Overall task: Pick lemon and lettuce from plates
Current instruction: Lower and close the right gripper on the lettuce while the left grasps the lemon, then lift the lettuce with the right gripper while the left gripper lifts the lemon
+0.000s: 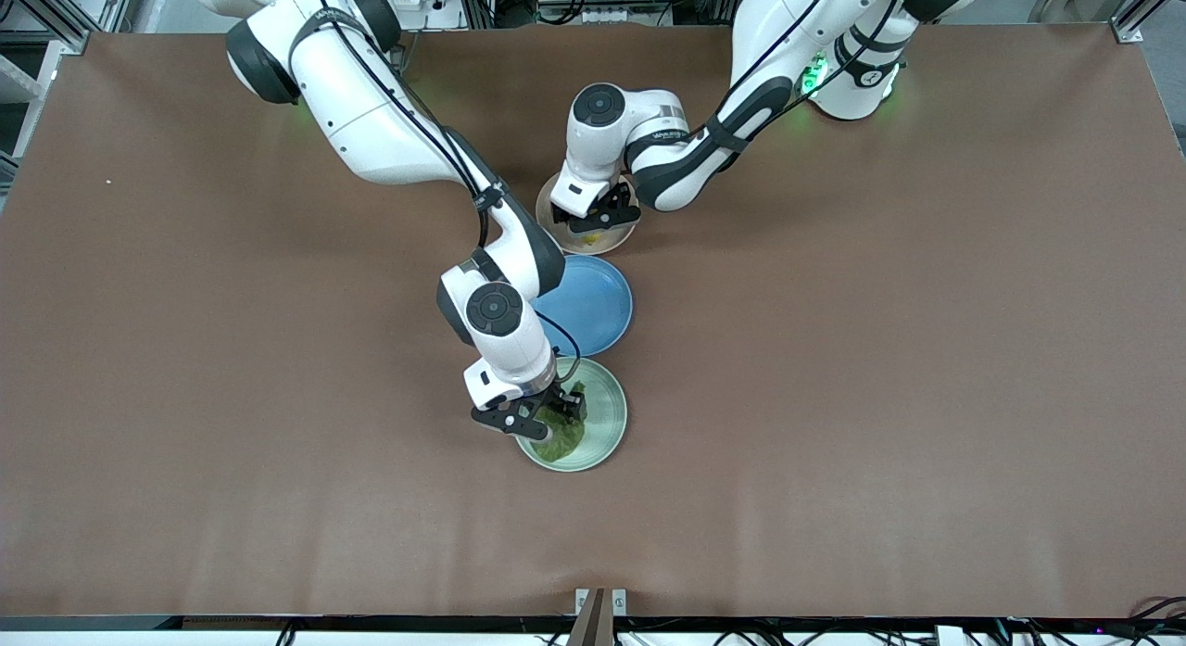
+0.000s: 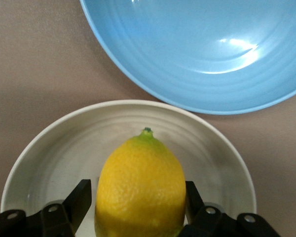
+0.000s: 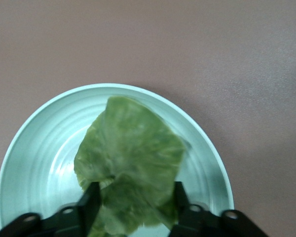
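From the front, the blue plate (image 1: 586, 305) lies between both claws.

Left wrist view: the left gripper (image 2: 138, 205) straddles the lemon (image 2: 140, 190) on the beige plate (image 2: 64, 153), fingers (image 2: 79, 200) beside it; grip uncertain.

Right wrist view: the right gripper (image 3: 134, 205) spreads around the lettuce (image 3: 130, 163) on the mint plate (image 3: 34, 153).

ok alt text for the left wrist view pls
A yellow lemon sits on a beige-pink plate, with the left gripper's two black fingers close on either side of it. Whether they already press on it cannot be told. Part of a blue plate lies beside the beige-pink one on the brown table.
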You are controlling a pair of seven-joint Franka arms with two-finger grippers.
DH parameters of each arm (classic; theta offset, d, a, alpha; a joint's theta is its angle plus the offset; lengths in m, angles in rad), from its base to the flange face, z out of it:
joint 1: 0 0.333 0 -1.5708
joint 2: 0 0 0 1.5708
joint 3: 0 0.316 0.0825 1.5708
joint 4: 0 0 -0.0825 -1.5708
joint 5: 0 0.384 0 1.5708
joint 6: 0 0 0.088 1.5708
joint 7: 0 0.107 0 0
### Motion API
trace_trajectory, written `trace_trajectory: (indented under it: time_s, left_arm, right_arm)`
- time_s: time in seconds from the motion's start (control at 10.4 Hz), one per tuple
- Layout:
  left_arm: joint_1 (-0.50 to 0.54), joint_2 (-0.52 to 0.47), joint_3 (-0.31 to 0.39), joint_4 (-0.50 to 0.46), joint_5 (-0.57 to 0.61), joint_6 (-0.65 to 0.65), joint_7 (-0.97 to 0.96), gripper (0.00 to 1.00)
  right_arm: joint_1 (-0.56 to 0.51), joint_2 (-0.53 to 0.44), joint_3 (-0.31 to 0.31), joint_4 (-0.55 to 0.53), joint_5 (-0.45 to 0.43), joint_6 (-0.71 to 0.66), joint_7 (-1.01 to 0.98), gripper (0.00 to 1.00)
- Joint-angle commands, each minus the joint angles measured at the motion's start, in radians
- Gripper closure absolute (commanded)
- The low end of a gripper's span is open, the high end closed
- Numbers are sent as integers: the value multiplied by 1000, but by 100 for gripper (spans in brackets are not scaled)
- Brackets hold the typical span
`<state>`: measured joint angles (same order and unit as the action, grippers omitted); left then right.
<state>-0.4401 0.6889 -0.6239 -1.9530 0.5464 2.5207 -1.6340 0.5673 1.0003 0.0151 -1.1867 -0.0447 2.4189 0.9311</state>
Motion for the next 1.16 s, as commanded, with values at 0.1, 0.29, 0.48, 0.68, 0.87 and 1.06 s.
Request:
trace_trajectory:
  time_s: [0.1, 0.29, 0.48, 0.68, 0.87, 1.06]
  left_arm:
    - [3, -20, 4, 6, 44, -16, -40, 100]
    - [50, -74, -3, 3, 43, -71, -40, 100]
    - [102, -161, -58, -3, 29, -188, -30, 100]
    - [206, -222, -146, -6, 26, -284, -1, 100]
    - [309, -299, -200, -6, -44, -354, 131, 100]
    - [432, -399, -201, -3, -162, -390, 355, 100]
  right_arm:
    - [2, 23, -6, 45, -20, -4, 18, 73]
    - [-4, 14, 0, 47, -15, -29, 18, 90]
    - [-20, -3, 11, 50, -7, -58, 17, 95]
    - [-100, -32, 96, 79, -4, -125, 14, 100]
    - [-209, -57, 204, 117, -9, -238, 0, 100]
    - [-268, -97, 220, 118, -6, -347, -112, 100]
